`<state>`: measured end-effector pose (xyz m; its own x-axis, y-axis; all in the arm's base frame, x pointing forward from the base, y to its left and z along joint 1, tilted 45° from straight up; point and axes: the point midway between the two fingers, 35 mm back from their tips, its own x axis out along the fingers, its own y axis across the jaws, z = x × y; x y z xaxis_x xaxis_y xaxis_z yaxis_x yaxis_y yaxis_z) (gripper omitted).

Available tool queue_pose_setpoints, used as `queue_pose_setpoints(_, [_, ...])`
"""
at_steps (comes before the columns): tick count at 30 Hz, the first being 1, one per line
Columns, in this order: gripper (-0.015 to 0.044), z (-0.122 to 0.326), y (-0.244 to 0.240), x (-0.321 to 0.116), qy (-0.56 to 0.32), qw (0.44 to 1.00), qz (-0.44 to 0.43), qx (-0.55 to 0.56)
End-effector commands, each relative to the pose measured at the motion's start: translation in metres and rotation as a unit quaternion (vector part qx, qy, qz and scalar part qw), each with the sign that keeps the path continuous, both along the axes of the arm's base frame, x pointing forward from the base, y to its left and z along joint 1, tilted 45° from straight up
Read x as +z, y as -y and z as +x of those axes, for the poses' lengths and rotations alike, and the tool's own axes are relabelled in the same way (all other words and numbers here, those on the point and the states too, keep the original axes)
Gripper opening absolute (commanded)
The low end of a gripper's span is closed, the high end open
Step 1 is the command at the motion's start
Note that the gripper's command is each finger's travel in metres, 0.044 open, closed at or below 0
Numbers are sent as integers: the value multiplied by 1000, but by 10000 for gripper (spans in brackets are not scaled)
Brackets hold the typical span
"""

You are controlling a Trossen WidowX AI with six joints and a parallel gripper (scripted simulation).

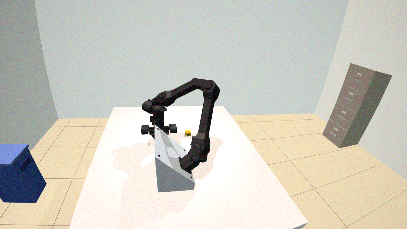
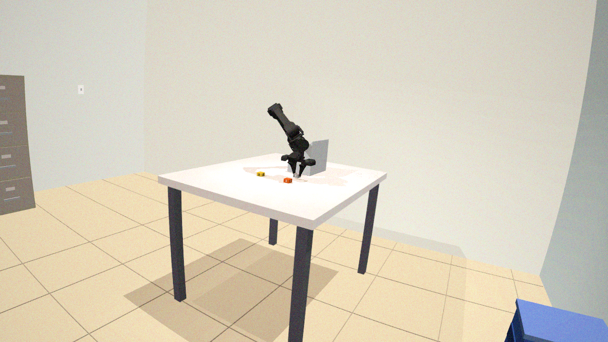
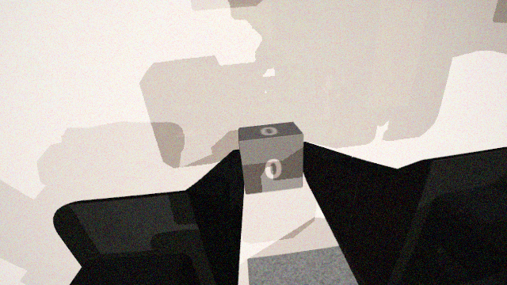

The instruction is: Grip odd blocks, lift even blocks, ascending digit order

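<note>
A grey block (image 3: 253, 148) (image 2: 296, 175) shows a white digit 0 on its top and side. My gripper (image 3: 269, 153) (image 2: 296, 174) is shut on this grey block, with a black finger against each side. I cannot tell whether the block touches the table. An orange block (image 2: 287, 180) stands close by in the exterior view; its digit is too small to read, and it is hidden in the top view. A yellow block (image 1: 187, 133) (image 2: 260, 174) stands farther off; its dark digit is too small to read. The fingertips are mostly hidden behind the base in the top view.
The white table (image 1: 227, 182) (image 2: 221, 187) carries the blocks and the arm's grey wedge base (image 1: 174, 176) (image 2: 320, 157). The base is close behind the gripper, and its edge shows low in the wrist view. A blue cabinet (image 1: 19, 176) and a filing cabinet (image 1: 349, 108) stand off the table.
</note>
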<state>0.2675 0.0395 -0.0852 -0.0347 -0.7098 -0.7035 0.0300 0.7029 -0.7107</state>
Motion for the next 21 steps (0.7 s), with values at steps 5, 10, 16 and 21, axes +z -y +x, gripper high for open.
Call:
queue_pose_setpoints(5, [120, 4, -4, 3, 9, 1000, 5, -2])
queue_pose_setpoints(10, [120, 4, -4, 3, 9, 1000, 5, -2])
queue_pose_setpoints(16, [120, 4, -1, 0, 9, 1000, 5, -2])
queue_pose_setpoints(21, [120, 4, 5, -6, 9, 1000, 5, -2])
